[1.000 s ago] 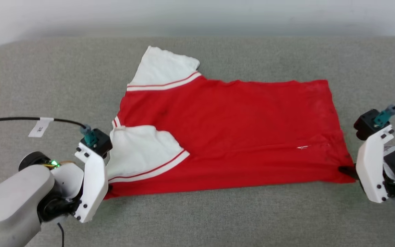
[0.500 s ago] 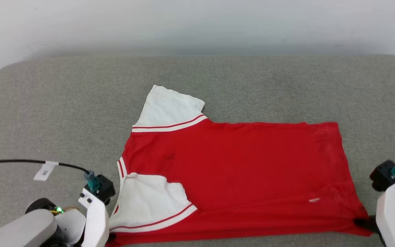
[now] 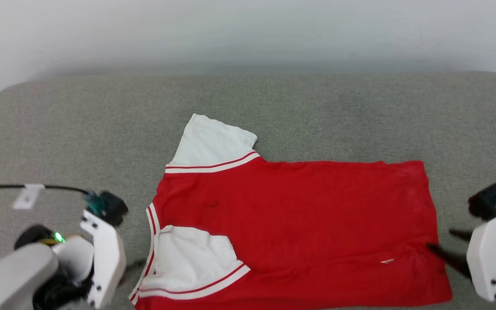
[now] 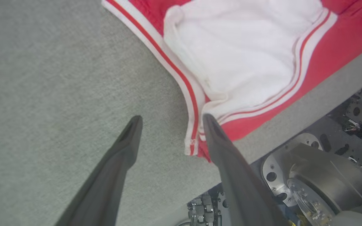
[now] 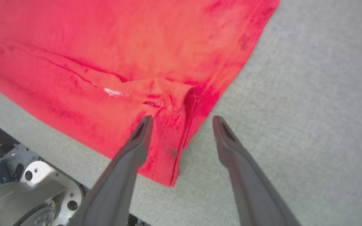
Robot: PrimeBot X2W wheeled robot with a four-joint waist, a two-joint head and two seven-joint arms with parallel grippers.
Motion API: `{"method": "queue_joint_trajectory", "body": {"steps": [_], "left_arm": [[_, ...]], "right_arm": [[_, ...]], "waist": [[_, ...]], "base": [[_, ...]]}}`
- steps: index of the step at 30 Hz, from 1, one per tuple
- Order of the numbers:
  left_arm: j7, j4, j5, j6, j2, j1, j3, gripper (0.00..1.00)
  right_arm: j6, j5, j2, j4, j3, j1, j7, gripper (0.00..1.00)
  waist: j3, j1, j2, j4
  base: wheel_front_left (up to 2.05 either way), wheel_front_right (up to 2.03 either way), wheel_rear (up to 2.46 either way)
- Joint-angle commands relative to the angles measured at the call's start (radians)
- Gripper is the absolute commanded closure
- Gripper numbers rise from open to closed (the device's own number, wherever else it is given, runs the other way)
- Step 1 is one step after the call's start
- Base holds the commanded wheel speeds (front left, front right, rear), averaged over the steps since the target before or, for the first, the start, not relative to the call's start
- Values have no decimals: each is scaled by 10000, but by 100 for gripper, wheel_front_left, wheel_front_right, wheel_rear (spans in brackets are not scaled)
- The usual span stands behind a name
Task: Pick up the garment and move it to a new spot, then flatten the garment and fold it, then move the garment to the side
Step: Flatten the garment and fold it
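A grey fabric-covered counter (image 3: pixel 299 107) stretches across the scene in front of a pale wall. The garment (image 3: pixel 308 215), a red jersey, lies spread flat along the counter's near edge, collar end towards the robot's left. One white sleeve (image 3: pixel 213 140) sticks out on the far side; the other sleeve (image 3: pixel 192 258) is folded onto the red body. The left gripper (image 4: pixel 171 118) hovers at the collar corner, its fingers spread wide and holding nothing; one fingertip may brush the striped trim, though that is hard to judge. The right gripper (image 5: pixel 182 119) sits at the wrinkled hem corner, fingers likewise spread and empty, one above red cloth, one above grey.
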Motion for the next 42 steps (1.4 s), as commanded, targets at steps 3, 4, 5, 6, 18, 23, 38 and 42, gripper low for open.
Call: {"method": "queue_joint_trajectory", "body": {"steps": [3,4,5,6,18,23,38,42], "left_arm": [[-675,-58,415,207,140,-540,453,0],[-958,-13,583,305,133,-701,594,0],[-1225,72,733,413,123,-881,751,0],[-1436,133,903,464,112,-1028,845,0],[-2366,1729,2100,579,-901,-3605,1627,0],[-1881,2549,2397,269,-1430,-4998,1619,0],[2736,4150,1097,-648,-2006,-7501,1064,0],[3598,4219,703,-682,-1930,-7751,1030,0]], "right_arm": [[-10,-528,257,-282,-826,-200,-975,0],[-10,-813,384,-409,-1127,-228,-1338,0],[-12,-1058,564,-479,-1511,-249,-1680,0],[-10,-1393,739,-607,-1804,-229,-1995,0],[-10,-5168,4396,-2945,-6816,1521,-5074,0],[-12,-6135,5827,-4574,-7729,2495,-5041,0],[-12,-7073,6909,-5910,-7365,2289,-4600,0],[-12,-7048,6836,-5799,-7255,1935,-4608,0]], "waist": [[-93,1,0,-105],[-87,1,0,-149],[-63,1,0,-209],[-29,1,0,-271],[1297,1,0,-780],[2193,1,0,-919],[4493,1,0,-1919],[4908,1,0,-2024]], "base": [[0,0,0],[0,0,0],[0,0,0],[0,0,0],[0,0,0],[0,0,0],[0,0,0],[0,0,0]]}}
